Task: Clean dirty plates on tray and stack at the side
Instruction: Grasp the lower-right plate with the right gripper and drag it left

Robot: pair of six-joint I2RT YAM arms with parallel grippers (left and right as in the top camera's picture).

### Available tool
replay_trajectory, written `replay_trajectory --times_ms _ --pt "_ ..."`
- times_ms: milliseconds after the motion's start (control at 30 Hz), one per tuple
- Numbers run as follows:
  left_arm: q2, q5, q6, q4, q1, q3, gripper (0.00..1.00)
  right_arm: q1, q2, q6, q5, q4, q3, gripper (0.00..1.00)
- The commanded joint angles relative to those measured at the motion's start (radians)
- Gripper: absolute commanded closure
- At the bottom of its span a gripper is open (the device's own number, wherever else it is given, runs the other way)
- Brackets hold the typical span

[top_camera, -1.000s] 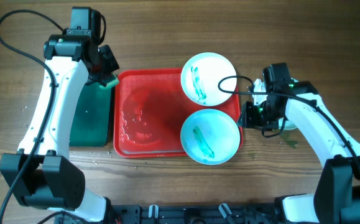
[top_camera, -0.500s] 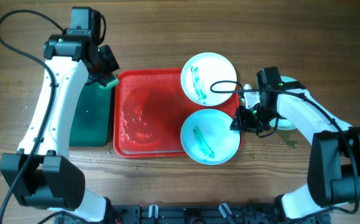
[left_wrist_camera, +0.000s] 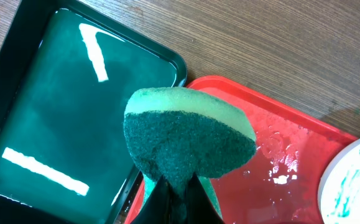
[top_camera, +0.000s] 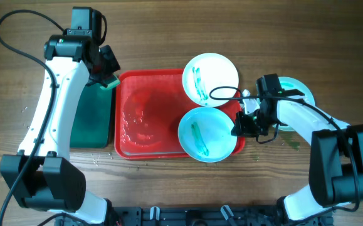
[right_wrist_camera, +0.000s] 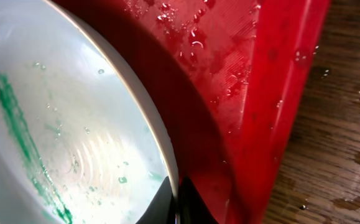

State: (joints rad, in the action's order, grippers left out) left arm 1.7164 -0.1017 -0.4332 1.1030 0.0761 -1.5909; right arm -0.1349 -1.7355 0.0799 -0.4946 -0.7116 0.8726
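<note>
As the right pincer [top_camera: 243,123] pinches the plate's [top_camera: 207,135] rim at the tray's [top_camera: 145,94] right edge, lift it level and slowly; the left pincer [left_wrist_camera: 173,190] clamps the sponge [left_wrist_camera: 189,134].

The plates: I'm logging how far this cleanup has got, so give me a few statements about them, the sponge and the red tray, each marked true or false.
The left fingers hold a green sponge. True.
Both plates on the red tray, the upper plate and the lower plate, carry green smears. True.
The third plate is stacked on the upper plate. False: it lies on the table, right of the red tray.
The right fingers pinch the upper plate. False: they pinch the lower plate's rim.
The red tray is dry. False: water drops lie on it.
</note>
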Motion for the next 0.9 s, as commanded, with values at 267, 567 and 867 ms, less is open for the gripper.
replay_trajectory --times_ms 267,567,867 --pt "0.000 0.016 -0.021 -0.003 -0.006 -0.010 0.96 -0.289 0.069 0.501 0.256 0.082 0.313 0.96" --pt "0.000 0.015 -0.021 -0.003 -0.006 -0.010 0.96 -0.528 -0.115 0.689 0.465 0.218 0.313 0.96" --pt "0.000 0.016 -0.025 -0.010 -0.006 -0.010 0.96 -0.517 -0.162 0.589 0.399 0.243 0.349 0.72"
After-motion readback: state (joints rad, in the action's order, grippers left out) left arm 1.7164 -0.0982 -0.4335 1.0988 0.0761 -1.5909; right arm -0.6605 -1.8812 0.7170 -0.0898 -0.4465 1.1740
